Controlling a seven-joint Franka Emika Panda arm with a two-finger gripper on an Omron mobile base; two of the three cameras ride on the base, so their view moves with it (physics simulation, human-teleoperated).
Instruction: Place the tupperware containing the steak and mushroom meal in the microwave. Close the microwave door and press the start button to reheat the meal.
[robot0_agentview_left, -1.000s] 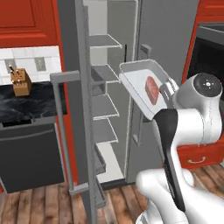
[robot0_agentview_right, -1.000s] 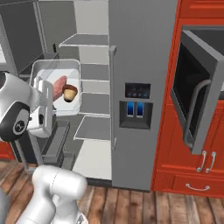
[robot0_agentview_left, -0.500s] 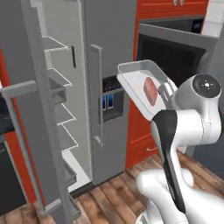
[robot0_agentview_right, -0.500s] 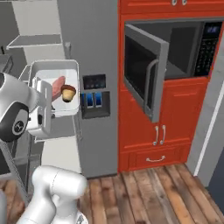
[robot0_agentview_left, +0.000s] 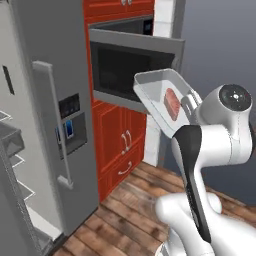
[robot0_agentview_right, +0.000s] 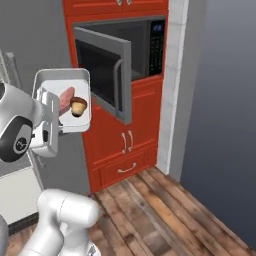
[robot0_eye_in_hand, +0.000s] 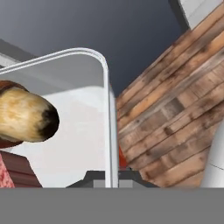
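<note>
You have the tupperware (robot0_agentview_right: 62, 100) held up in the air at about the height of the microwave (robot0_agentview_right: 135, 50), clamped by the gripper (robot0_eye_in_hand: 109, 175), whose jaws are closed on the tray's near rim. In the hand view that thin rim runs up between the two dark fingertips (robot0_eye_in_hand: 89, 177) and curves over at the tray's rounded corner. Inside the tray the steak (robot0_agentview_left: 171, 103) lies flat on the floor of it, and the mushroom (robot0_agentview_right: 78, 106) sits just beside the steak, farther from the gripper. The tray hangs tilted, with its open face turned toward the base cameras. The microwave door (robot0_agentview_right: 102, 72) stands swung wide open, hinged on the left, so its free edge with the bar handle projects out toward you. From the right base view, the tray's right rim is near that projecting door edge but apart from it. The dark cavity behind the door is open, with the keypad panel (robot0_agentview_right: 157, 45) to its right. Below are red cabinet doors (robot0_agentview_right: 125, 142) and a drawer. To the left stands the grey fridge (robot0_agentview_left: 55, 125) with its tall bar handle. To the right of the microwave column is a plain grey wall (robot0_agentview_right: 220, 100), and the wood floor (robot0_agentview_right: 165, 210) in front gives you free room.
</note>
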